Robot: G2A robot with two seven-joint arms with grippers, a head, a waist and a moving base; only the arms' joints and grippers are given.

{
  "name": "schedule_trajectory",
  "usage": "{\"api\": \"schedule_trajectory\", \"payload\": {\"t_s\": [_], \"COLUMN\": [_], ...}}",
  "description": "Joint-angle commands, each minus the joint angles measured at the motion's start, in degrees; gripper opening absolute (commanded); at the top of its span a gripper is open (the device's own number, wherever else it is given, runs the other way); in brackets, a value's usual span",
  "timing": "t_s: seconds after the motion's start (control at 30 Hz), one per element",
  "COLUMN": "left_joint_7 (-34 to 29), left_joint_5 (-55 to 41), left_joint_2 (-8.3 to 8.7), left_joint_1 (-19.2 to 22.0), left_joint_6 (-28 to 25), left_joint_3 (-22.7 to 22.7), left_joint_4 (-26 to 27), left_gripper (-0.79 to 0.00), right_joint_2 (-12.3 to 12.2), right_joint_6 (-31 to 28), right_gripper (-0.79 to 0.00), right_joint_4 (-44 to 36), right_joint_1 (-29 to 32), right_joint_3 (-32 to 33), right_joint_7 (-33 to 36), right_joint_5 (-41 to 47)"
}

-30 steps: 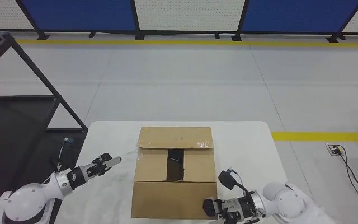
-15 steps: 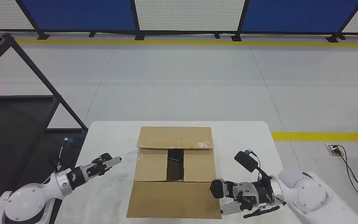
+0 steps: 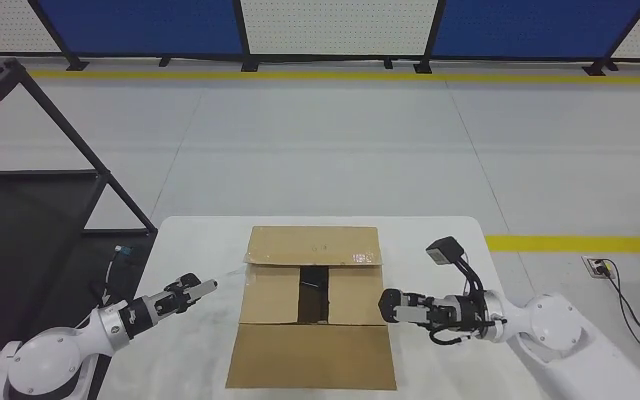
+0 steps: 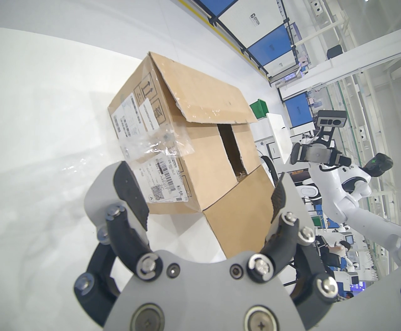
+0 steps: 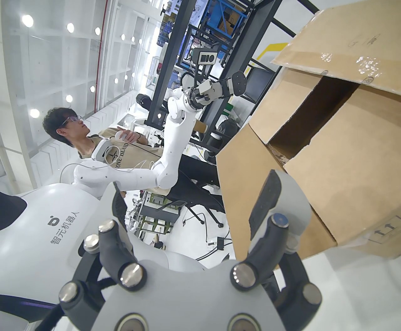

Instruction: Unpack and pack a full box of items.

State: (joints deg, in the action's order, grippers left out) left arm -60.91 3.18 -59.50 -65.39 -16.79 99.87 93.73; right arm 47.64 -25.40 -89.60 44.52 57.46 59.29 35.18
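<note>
Cardboard box [image 3: 352, 300] at the centre of the white table [image 3: 200, 245]. Its near flap [image 3: 310, 355] is folded outward and its far flap [image 3: 313, 245] leans inward. The two side flaps lie down with a dark gap [image 3: 314, 293] between them (the contents cannot be made out). The left gripper [image 3: 203, 287] hangs well apart from the box's left side, fingers spread wide and empty. The right gripper [image 3: 388, 305] sits just beside the box's right side, fingers likewise spread, grasping nothing.

I'm running this from afar in a robotics lab hall. Blue partition panels [image 3: 140, 25] and yellow floor lines [image 3: 300, 75] mark off my bay, and storage racks [image 5: 224, 15] stand behind.
</note>
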Motion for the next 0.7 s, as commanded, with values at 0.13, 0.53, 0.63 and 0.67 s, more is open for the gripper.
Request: {"api": "schedule_trajectory", "payload": {"t_s": [0.13, 0.53, 0.63, 0.67], "left_joint_7": [0.5, 1.0, 0.2, -0.4], "left_joint_5": [-0.2, -7.2, -9.9, -10.6], "left_joint_2": [-0.02, 0.91, 1.11, 1.21], "left_joint_1": [-0.3, -2.5, -2.9, -3.0], "left_joint_6": [0.1, -7.1, -9.0, -9.6], "left_joint_3": [-0.1, 2.4, 2.5, 2.5], "left_joint_4": [0.1, 0.5, 0.4, 0.4], "left_gripper": [0.000, 0.000, 0.000, 0.000], "right_joint_2": [0.1, 2.2, 2.6, 2.6], "right_joint_6": [0.9, 16.9, 18.0, 18.0], "right_gripper": [0.000, 0.000, 0.000, 0.000], "right_joint_4": [-0.8, 9.4, 10.8, 10.8], "right_joint_1": [0.5, -1.1, -1.1, -1.1], "right_joint_3": [0.0, 0.3, -0.2, -0.2], "right_joint_7": [-1.0, -12.4, -13.3, -13.3], "right_joint_5": [0.4, 11.7, 12.9, 12.9]}}
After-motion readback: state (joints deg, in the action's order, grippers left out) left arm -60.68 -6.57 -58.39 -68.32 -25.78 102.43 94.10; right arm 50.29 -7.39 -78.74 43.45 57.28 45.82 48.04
